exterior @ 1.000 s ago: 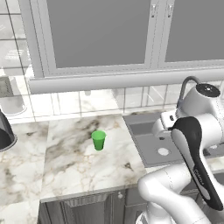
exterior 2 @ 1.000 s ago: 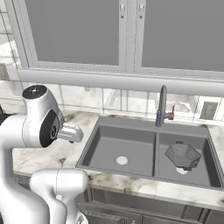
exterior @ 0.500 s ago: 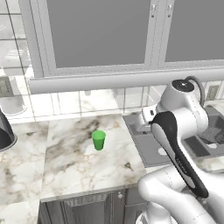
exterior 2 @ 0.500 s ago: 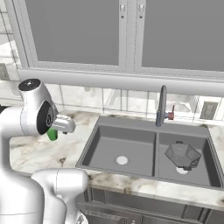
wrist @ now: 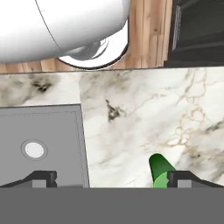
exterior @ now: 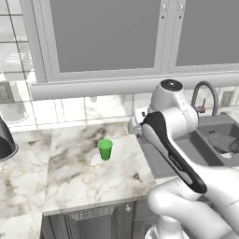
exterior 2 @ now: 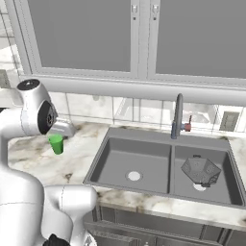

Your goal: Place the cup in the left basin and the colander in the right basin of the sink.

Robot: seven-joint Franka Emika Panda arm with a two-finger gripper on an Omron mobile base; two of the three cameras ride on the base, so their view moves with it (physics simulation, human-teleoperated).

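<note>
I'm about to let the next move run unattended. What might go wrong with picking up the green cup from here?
1. In the hand view the cup sits beside one fingertip of the open pincer, not centred; descending now may tip it on the marble counter.
2. The cup is small and tapered, so a high grip may slip.
3. The colander already lies in the right basin; the cup must go in the left basin.

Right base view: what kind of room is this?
A kitchen, rendered. Signs: a dark grey double-bowl sink with an arched faucet set in a marble counter, cabinet fronts below and a tiled wall behind. A colander sits in the right basin; a green cup stands on the counter.
</note>
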